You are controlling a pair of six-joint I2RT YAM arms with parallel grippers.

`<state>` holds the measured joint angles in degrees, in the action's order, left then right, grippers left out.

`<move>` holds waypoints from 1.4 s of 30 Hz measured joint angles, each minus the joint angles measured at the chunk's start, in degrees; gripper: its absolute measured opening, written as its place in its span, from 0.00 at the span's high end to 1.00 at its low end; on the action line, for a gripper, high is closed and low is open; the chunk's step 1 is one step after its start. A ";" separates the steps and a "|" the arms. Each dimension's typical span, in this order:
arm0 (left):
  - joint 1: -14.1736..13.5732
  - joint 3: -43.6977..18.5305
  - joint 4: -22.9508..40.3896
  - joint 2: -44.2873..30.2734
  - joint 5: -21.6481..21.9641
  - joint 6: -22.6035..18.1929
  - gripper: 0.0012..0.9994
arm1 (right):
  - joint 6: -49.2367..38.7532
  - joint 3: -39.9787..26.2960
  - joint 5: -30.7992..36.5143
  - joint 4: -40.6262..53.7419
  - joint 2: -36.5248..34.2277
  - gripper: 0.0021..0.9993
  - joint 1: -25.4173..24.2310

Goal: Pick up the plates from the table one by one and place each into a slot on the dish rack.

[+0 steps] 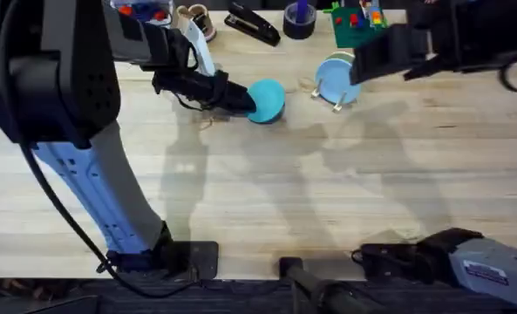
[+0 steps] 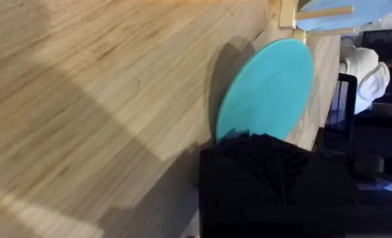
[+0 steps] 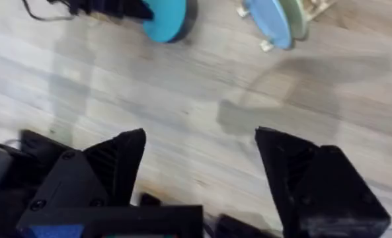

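Observation:
A turquoise-blue plate (image 1: 268, 99) (image 2: 268, 86) (image 3: 170, 16) stands tilted on edge on the table (image 1: 267, 192), just left of the dish rack (image 1: 338, 98). My left gripper (image 1: 241, 98) (image 2: 262, 142) is shut on the edge of this plate nearer the left arm. In the small wooden dish rack (image 3: 314, 8) a light blue plate (image 1: 335, 77) (image 3: 270, 20) stands upright, with a pale green plate (image 3: 295, 18) behind it. My right gripper (image 1: 370, 63) (image 3: 199, 162) hovers above the table right of the rack, open, nothing between its fingers.
Along the table's far edge lie a black stapler (image 1: 254, 24), a dark tape roll (image 1: 300, 23) and a green baseplate (image 1: 356, 30) with bright blocks. Bare wood stretches across the middle and front of the table.

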<state>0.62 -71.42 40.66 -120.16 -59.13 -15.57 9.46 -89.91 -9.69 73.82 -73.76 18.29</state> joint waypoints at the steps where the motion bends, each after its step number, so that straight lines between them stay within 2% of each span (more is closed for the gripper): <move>1: 0.00 0.00 0.00 0.00 0.00 0.00 0.96 | 1.09 0.97 -0.77 -1.47 -0.02 0.00 0.08; 8: 0.00 0.00 0.00 0.00 0.00 0.00 0.96 | 9.96 9.88 -4.14 -10.09 -0.41 0.01 0.53; 15: 0.00 0.00 -0.02 0.00 -0.02 0.00 0.96 | 18.92 17.56 -5.11 -21.28 -0.51 0.00 5.18; 19: 0.00 0.00 -0.02 0.00 -0.04 0.00 0.96 | 27.89 22.64 -2.07 -27.97 -0.46 0.00 9.72; 31: 0.00 0.00 -0.02 -0.02 -0.04 0.00 0.96 | 45.36 35.73 3.78 -47.25 -0.46 0.00 19.28; 37: 0.00 0.00 -0.02 0.00 -0.04 0.00 0.96 | 52.26 39.65 9.83 -52.60 -0.46 0.01 23.35; 42: 0.00 0.00 -0.04 0.00 -0.04 0.00 0.96 | 55.13 43.17 14.27 -58.79 -0.46 0.01 24.93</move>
<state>0.62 -71.42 40.62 -120.16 -59.18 -15.57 64.59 -46.74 4.59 15.03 -74.22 43.22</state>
